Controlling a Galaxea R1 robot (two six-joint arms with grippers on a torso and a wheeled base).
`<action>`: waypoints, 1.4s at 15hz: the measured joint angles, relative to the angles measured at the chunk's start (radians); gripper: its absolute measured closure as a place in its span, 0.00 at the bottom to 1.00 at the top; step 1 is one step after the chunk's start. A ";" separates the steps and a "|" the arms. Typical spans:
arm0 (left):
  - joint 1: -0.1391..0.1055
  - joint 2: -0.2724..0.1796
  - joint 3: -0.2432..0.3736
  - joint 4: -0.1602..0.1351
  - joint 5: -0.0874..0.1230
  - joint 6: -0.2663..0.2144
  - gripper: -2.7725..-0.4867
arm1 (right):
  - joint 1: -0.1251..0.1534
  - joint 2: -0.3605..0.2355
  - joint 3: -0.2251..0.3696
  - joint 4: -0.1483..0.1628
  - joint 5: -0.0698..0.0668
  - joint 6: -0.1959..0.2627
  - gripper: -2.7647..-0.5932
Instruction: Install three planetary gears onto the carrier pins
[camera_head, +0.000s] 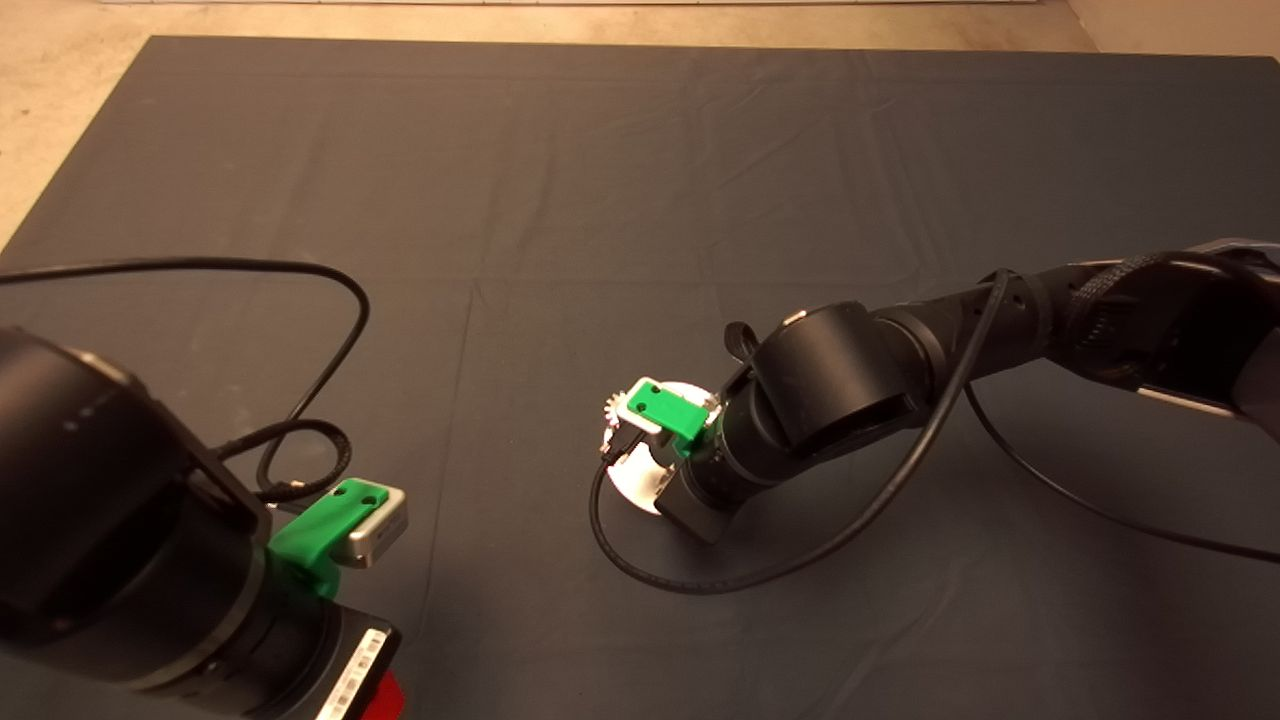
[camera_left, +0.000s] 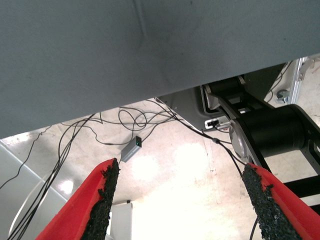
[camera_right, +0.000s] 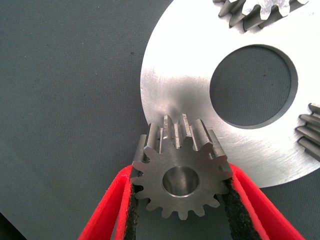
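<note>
Closely, right gripper (camera_right: 181, 200) clenching 1 gear (camera_right: 181, 177) at disc (camera_right: 185, 95) rim, pin seemingly hidden, 2 gears cropped, left gripper (camera_left: 182, 200) released.

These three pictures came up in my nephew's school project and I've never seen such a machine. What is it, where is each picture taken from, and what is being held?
It is a two-armed robot at a table covered by a dark mat. The wide picture looks down from a camera above. The other two come from small cameras on each wrist.

The right end effector, red fingers with black pads, is shut on a small toothed metal gear, at the edge of a flat metal disc with a large central hole. Two more gears already sit on that disc, only partly visible.

The left end effector waits at the mat's lower left corner, open and empty; its camera sees floor and cables beyond the mat's edge.
</note>
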 joint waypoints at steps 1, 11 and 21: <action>0.005 0.000 0.000 0.000 0.000 0.000 0.45 | 0.000 0.001 0.000 -0.002 0.001 -0.002 0.80; 0.012 0.000 0.000 0.000 0.000 0.000 0.45 | -0.002 0.004 0.000 -0.014 0.000 -0.039 0.80; 0.013 0.000 0.000 0.000 0.000 0.012 0.45 | -0.001 0.004 -0.007 -0.013 0.001 -0.090 0.80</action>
